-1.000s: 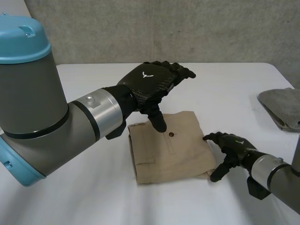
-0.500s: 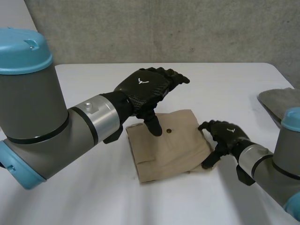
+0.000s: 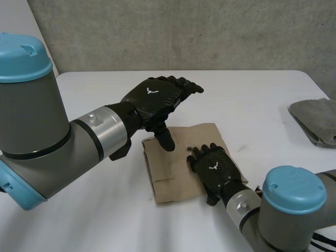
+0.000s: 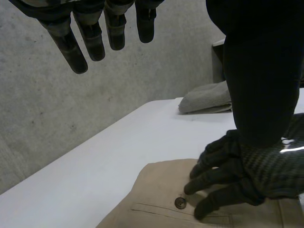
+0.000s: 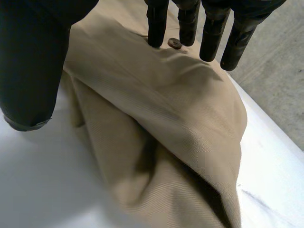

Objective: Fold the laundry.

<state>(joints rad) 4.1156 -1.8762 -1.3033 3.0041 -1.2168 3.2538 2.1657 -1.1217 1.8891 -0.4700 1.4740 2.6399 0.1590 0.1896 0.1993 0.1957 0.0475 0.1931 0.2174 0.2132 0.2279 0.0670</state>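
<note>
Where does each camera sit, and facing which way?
Head: behind and between the arms, looking down at the table; both arms show, left hand over the pants, right hand on them.
Left wrist: looks past its own fingers toward the wall and grey cloth.
Right wrist: looks along its own fingers at the pants.
Both wrist views share the button.
</note>
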